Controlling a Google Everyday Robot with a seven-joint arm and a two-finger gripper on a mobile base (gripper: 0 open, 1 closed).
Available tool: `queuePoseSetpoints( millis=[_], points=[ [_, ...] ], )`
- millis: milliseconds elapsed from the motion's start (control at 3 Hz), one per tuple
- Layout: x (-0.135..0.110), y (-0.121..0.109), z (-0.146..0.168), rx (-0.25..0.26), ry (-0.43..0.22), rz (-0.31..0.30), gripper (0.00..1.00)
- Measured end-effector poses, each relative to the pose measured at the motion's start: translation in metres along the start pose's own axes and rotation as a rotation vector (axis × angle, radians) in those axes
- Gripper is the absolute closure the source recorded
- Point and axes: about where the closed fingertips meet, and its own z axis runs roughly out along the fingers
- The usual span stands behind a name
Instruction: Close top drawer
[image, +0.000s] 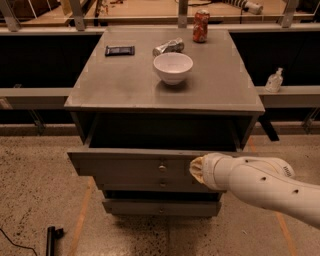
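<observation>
The top drawer (125, 164) of the grey cabinet is pulled out a little, its flat front carrying a small metal knob (162, 168) at the centre. Its dark inside shows above the front. My gripper (196, 170) is at the end of the white arm (260, 187) that comes in from the lower right. It sits against the drawer front just right of the knob. Its tip is visible left of the wrist.
On the cabinet top (120, 85) stand a white bowl (172, 67), a crushed silver can (168, 47), a red can (201, 26) and a dark bar (120, 50). Two lower drawer fronts (150, 207) show below. A sanitiser bottle (274, 81) stands on the right ledge.
</observation>
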Motion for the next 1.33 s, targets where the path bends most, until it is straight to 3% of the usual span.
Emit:
queuePoseSetpoints(
  millis=[667,1000,1333],
  points=[
    [0.019,-0.049,0.033,0.072,0.016,-0.053,1.0],
    [0.019,-0.06,0.048,0.078,0.007,-0.06,1.0],
    [0.012,-0.062,0.052,0.04,-0.02,-0.033,1.0]
  ],
)
